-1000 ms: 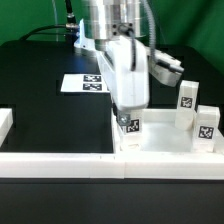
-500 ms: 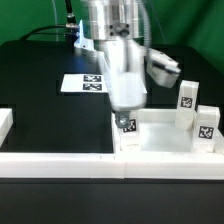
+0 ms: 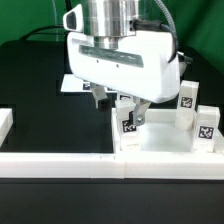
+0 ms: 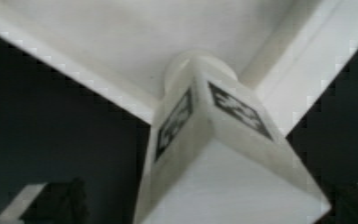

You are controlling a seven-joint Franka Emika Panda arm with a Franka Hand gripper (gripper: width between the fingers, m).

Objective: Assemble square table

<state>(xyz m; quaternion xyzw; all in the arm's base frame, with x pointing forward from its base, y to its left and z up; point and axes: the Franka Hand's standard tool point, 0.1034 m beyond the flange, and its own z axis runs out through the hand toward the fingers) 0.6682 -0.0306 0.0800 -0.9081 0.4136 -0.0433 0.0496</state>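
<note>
in the exterior view, the gripper (image 3: 128, 103) hangs over the near corner of the tabletop (image 3: 165, 138), jaws spread wide on either side of a leg (image 3: 129, 122), with gaps visible, not clamped. that leg stands upright in the corner by the raised rim; whether it's fully seated in a socket can't be told. two more legs, one (image 3: 186, 100) behind the other (image 3: 206, 126), stand upright at the exterior view's right side of the tabletop. the marker board (image 3: 75, 85) lies behind, mostly hidden by the arm. judged progress: four legs up, fourth partly seen behind the leg between the jaws, tightness unknown. everything is matte white hard plastic, blocky legs with black-and-white tags, on a black table (image 3: 40, 110).

in the wrist view, the leg (image 4: 220, 150) fills the centre, square-section, smooth, tags on two faces, standing where two white rim walls (image 4: 309, 55) meet. dark fingertips (image 4: 43, 203) sit apart from it at the frame corners.
</note>
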